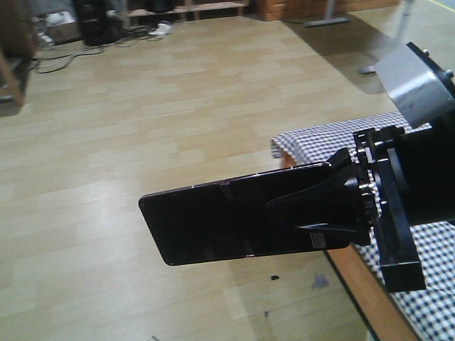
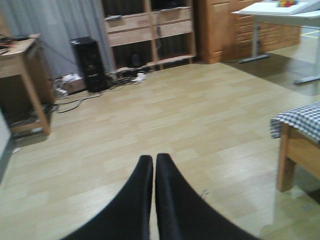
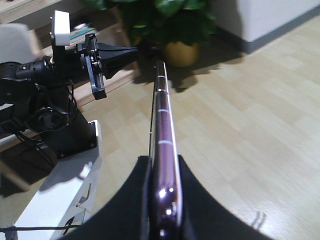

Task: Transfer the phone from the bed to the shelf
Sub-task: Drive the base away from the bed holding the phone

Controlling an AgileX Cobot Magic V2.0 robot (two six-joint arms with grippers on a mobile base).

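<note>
The phone (image 1: 213, 224), a glossy black slab with a pinkish rim, hangs in the air over the wood floor, long side level. My right gripper (image 1: 284, 213) is shut on the end that carries a white sticker. In the right wrist view the phone (image 3: 162, 125) stands edge-on between the black fingers (image 3: 200, 200) of the right gripper (image 3: 164, 167). The checked bed (image 1: 320, 138) lies behind and under that arm, and its corner (image 2: 300, 122) shows at the right. The light-wood shelf (image 2: 150, 30) stands across the room. My left gripper (image 2: 152, 160) is shut and holds nothing; it also shows as a left gripper (image 3: 127, 54) beside the phone's far end.
A black tower (image 2: 90, 62) and loose cables (image 2: 75, 102) sit on the floor by the shelf. A wooden desk (image 2: 25, 65) stands at the left and a white table (image 2: 280, 10) at the right. A potted plant (image 3: 175, 30) and my white base (image 3: 60, 190) are near the right arm.
</note>
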